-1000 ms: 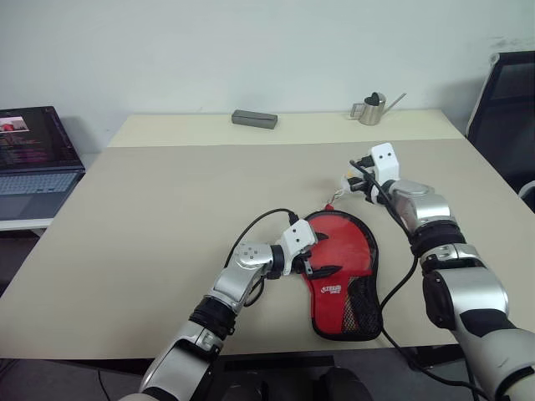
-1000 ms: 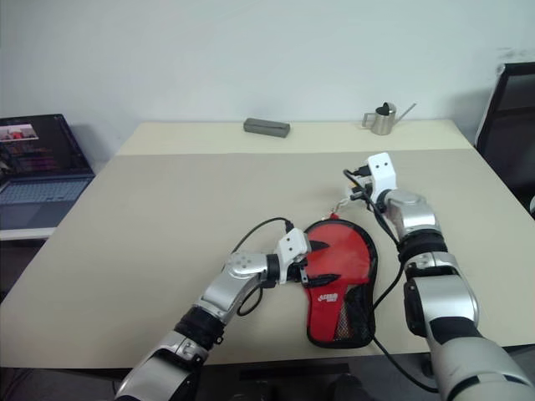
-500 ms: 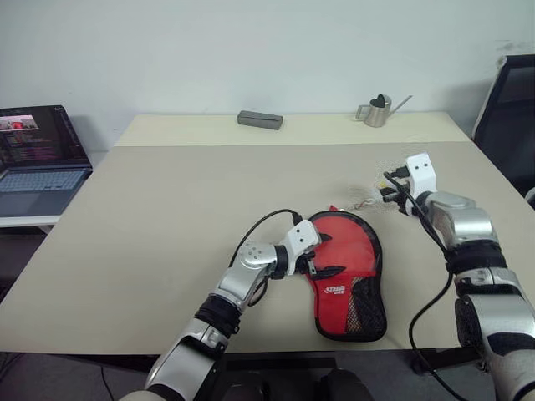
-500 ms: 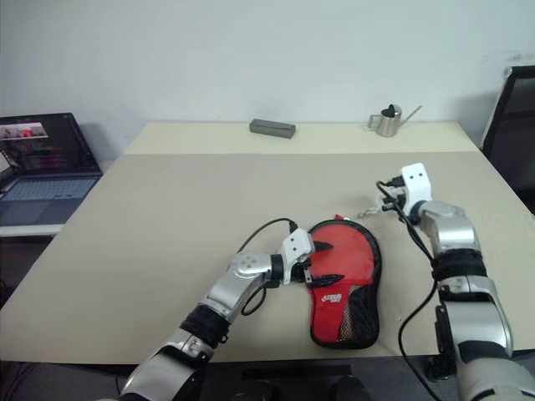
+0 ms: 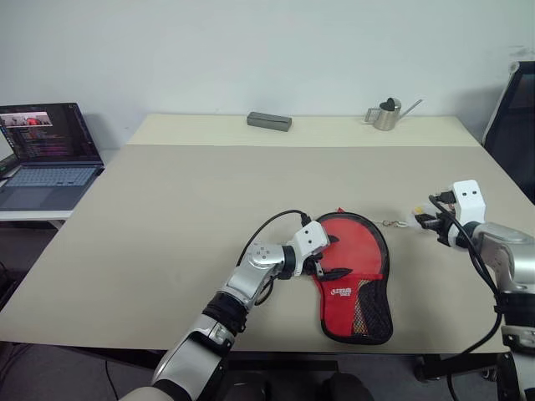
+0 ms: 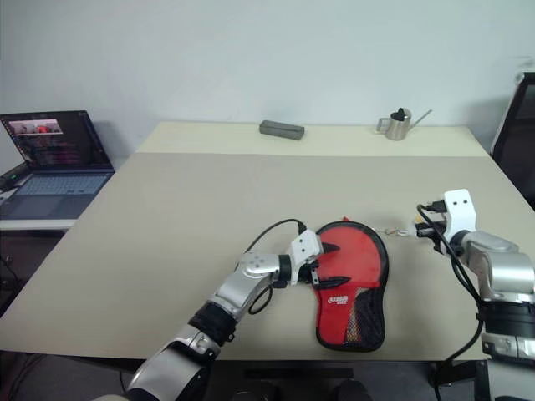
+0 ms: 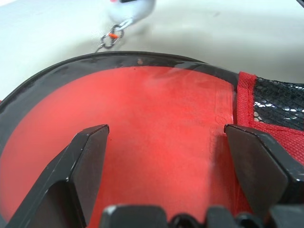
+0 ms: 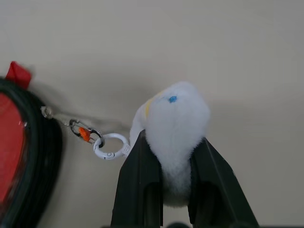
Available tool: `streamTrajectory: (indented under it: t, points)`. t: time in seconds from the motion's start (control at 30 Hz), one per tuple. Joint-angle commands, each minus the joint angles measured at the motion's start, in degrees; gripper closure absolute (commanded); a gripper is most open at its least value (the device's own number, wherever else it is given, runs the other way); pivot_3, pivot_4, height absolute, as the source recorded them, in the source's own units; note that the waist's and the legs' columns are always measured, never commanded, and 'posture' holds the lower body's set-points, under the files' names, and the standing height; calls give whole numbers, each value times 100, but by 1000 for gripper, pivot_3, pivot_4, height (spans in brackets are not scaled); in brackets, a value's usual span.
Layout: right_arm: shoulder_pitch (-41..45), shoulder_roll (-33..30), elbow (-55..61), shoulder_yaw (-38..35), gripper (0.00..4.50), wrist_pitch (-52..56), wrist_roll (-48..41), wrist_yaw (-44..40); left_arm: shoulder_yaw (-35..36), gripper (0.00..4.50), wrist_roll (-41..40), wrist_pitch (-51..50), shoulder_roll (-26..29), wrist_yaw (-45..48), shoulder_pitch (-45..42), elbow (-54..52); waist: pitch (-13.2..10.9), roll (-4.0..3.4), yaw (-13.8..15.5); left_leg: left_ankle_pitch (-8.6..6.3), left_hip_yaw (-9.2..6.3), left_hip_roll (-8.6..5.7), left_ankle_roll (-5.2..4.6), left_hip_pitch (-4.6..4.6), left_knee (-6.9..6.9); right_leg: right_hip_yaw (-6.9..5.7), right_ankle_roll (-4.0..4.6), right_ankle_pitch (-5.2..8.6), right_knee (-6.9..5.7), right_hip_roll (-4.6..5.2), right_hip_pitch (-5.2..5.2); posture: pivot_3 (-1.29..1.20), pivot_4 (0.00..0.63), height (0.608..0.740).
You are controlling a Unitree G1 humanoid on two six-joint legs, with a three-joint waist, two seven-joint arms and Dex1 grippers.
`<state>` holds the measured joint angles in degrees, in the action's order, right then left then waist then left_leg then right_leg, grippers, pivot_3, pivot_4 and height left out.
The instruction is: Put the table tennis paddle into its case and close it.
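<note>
The case (image 5: 355, 271) lies flat near the table's front edge, with its red face up and its black mesh pocket toward me. The paddle is hidden. My left gripper (image 5: 333, 257) is open, its two black fingers (image 7: 90, 152) resting on the case's red face at its left side. My right gripper (image 8: 175, 142) is to the right of the case, shut on the white fluffy zipper charm (image 8: 176, 123). A small ring and thin chain (image 8: 85, 134) link the charm to the case's black rim (image 8: 38, 156).
A grey rectangular box (image 5: 269, 121) and a small metal watering can (image 5: 386, 114) stand at the table's far edge. An open laptop (image 5: 46, 154) sits on a side surface at the left. A black chair (image 5: 514, 109) is at the right.
My right gripper has drawn the charm from the top of the case out to the right and nearer to me. The left gripper stays on the case. The camera has shifted.
</note>
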<state>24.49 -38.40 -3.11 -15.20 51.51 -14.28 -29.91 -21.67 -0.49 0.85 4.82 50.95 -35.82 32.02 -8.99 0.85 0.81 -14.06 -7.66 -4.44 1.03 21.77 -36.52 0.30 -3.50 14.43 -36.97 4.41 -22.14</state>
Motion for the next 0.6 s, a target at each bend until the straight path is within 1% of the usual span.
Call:
streamTrajectory:
  t: [0.03, 0.3, 0.43, 0.6]
  points:
    - [-313, -225, 731, -503, 4278, 330, -165, 116, -387, 254, 419, -124, 15, 80, 151, 479, 0, 1, 34, 0, -3, 0, 0, 0, 0, -2, -2, 1, 0, 0, 1, 0, 150, 740]
    - [-1156, -264, 1798, -1026, 4278, 1112, -577, 145, -388, 254, 436, -92, -53, 127, 59, 604, 0, 1, 75, -5, -5, -1, -8, 6, -8, -9, -24, 15, 4, 2, 5, 0, 150, 740]
    - [-1948, -199, 2756, -1327, 4278, 1832, -1062, -12, -413, 254, 458, -57, -95, 165, 32, 696, 1, 2, 98, -9, -12, -2, -13, 11, -12, -19, -29, 19, 8, 5, 9, 0, 150, 740]
    - [-2530, -329, 3274, -1569, 4278, 2178, -1479, -232, -435, 254, 480, -26, -154, 192, 18, 761, 2, 1, 94, -18, -7, -4, -29, 9, -31, -19, -38, 23, 8, 8, 19, 0, 150, 740]
